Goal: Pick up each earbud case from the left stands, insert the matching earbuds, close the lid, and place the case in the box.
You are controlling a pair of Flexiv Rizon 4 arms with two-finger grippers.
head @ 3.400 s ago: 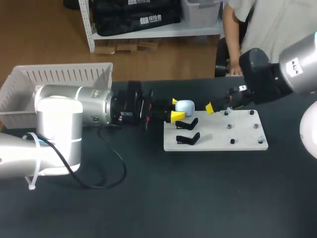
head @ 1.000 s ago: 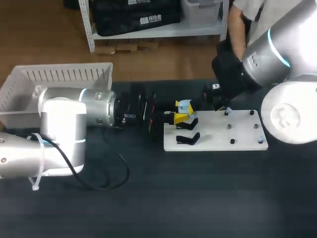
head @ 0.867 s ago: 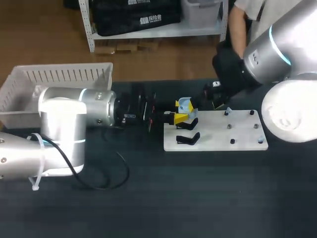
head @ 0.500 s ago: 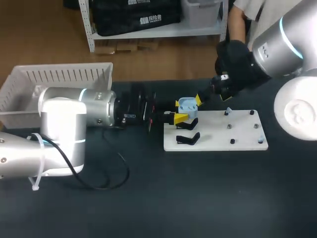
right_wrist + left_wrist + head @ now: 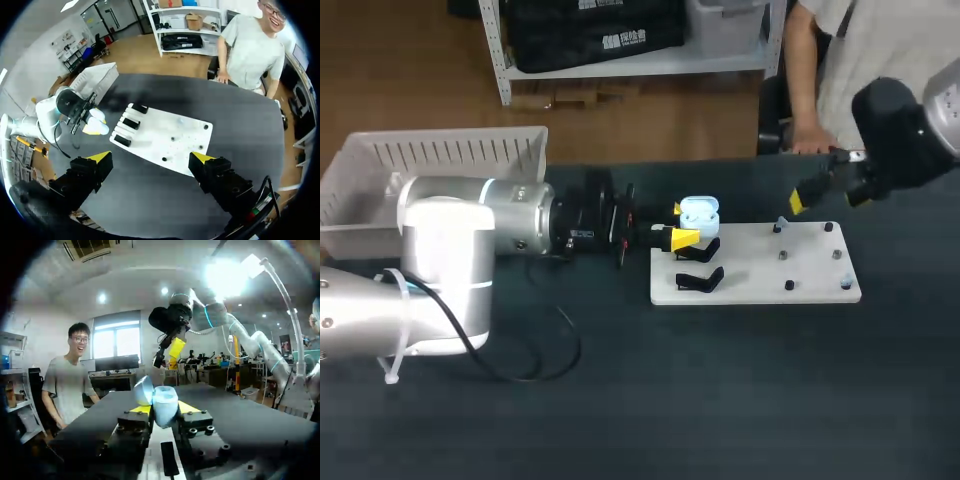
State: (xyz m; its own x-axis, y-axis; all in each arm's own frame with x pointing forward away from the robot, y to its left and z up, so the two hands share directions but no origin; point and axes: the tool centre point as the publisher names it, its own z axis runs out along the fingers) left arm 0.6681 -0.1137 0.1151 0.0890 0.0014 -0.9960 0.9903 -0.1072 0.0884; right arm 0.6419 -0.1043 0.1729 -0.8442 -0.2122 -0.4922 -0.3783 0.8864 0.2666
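A pale blue earbud case (image 5: 698, 211) with its lid open is held above the white board's (image 5: 760, 285) left end, my left gripper (image 5: 680, 223) shut on it from both sides. In the left wrist view the case (image 5: 164, 401) sits between the yellow tips, lid (image 5: 143, 390) tilted back. Three black stands (image 5: 699, 265) on the board are bare. Small pegs (image 5: 785, 256) stand on the board's right half, with pale pieces at two corners (image 5: 780, 222). My right gripper (image 5: 820, 195) hangs open, high over the board's far right, well away from the case. Its wrist view shows its fingers (image 5: 95, 162) wide apart above the board (image 5: 165, 137).
A white slatted basket (image 5: 440, 150) stands at the table's far left, behind my left arm. A black cable (image 5: 545, 340) loops on the table beside that arm. A person's hand (image 5: 808, 141) rests at the table's far edge, behind the board.
My right gripper has pulled away from the case, to the right. The case's lid now stands open. My left arm has held still.
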